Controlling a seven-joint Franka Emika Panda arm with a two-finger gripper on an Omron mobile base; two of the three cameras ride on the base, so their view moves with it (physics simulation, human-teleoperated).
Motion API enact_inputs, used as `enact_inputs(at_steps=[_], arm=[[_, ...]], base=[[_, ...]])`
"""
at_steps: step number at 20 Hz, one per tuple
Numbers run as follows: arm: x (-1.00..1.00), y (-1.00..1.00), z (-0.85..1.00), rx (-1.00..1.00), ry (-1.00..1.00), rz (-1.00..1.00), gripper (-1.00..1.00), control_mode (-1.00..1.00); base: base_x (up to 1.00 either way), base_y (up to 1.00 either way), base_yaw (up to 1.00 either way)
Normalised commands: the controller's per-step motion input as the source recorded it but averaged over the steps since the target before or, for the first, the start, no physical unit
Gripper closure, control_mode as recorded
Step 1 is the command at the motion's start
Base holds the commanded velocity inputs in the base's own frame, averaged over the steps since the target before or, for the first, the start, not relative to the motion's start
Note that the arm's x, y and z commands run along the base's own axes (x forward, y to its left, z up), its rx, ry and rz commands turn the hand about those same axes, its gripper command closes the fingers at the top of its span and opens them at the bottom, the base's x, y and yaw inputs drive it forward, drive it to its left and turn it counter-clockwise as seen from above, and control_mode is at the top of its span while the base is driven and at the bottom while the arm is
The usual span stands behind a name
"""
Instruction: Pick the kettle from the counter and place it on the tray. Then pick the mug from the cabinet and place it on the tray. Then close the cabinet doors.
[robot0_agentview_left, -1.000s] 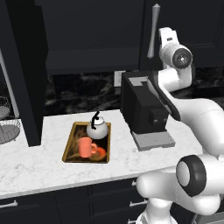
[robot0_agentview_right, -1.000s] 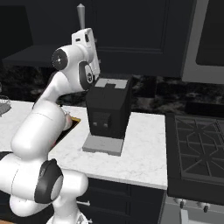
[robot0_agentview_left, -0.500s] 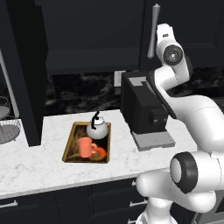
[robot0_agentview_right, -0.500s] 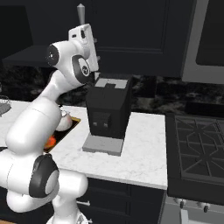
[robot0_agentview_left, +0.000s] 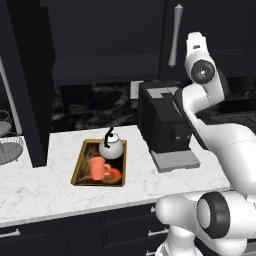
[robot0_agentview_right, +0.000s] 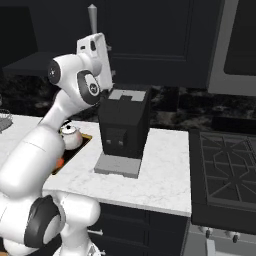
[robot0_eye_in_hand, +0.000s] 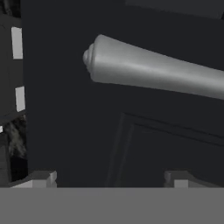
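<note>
The white kettle (robot0_agentview_left: 111, 148) and the salmon-orange mug (robot0_agentview_left: 98, 168) both stand on the tray (robot0_agentview_left: 80, 170), on the counter (robot0_agentview_left: 45, 185). The kettle (robot0_agentview_right: 70, 134) also shows past my arm in the right base view. My hand (robot0_agentview_left: 194, 44) is raised in front of the right cabinet door (robot0_agentview_left: 210, 30), close to its silver bar handle (robot0_agentview_left: 175, 36). In the hand view my gripper (robot0_eye_in_hand: 111, 178) is open, the bar handle (robot0_eye_in_hand: 153, 65) lying just beyond the fingertips (robot0_eye_in_hand: 43, 177), nothing between them. The left cabinet door (robot0_agentview_left: 30, 85) stands swung out, and the cabinet (robot0_agentview_left: 105, 40) gapes dark.
A large black boxy machine (robot0_agentview_left: 162, 122) stands on the counter right of the tray, under my hand. A wire basket (robot0_agentview_left: 7, 142) sits at the far left. A black stove (robot0_agentview_right: 225, 165) lies to the right. Black drawers (robot0_agentview_left: 60, 235) run below the counter.
My hand has drawn back slightly from the right door; kettle, mug, tray and the door handle stay where they were.
</note>
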Motion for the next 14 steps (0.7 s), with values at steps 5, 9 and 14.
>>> enact_inputs(at_steps=[5,9,14], arm=[[-0.79,-0.15,0.07,0.0,0.0,-0.06,-1.0,-1.0],[-0.91,-0.01,0.07,0.0,0.01,-0.03,-1.0,-1.0],[-0.86,0.0,0.11,0.0,0.02,-0.04,-1.0,-1.0]], base=[[0.0,0.0,0.0],[0.0,0.0,0.0],[0.0,0.0,0.0]])
